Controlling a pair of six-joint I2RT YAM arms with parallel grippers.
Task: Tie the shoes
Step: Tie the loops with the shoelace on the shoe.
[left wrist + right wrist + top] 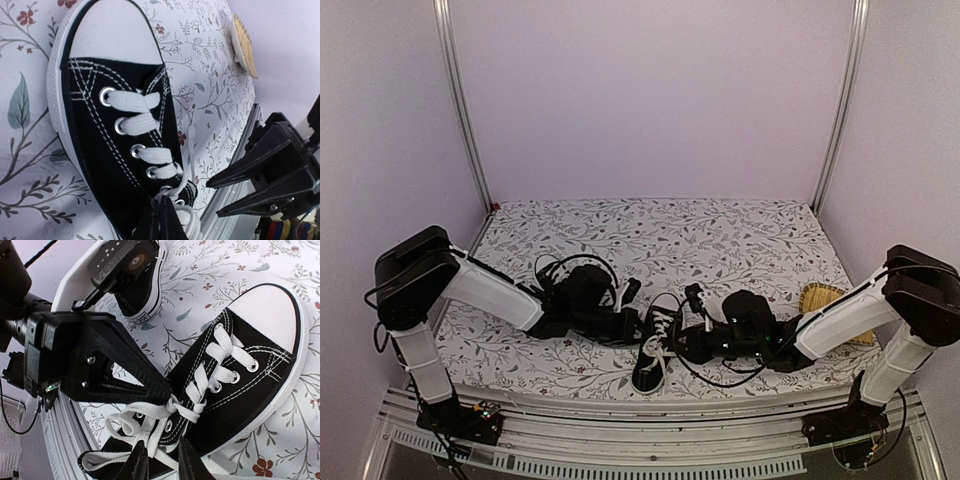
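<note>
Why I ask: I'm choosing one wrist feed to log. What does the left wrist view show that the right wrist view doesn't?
Only the left wrist view: a round straw-coloured woven mat, and the right end effector seen from outside, fingers apart. Only the right wrist view: the second black canvas sneaker, the left end effector from outside, its tip at the laces, and the loose white lace loops. Both: the black canvas sneaker with white toe cap on the floral-patterned table cover.
</note>
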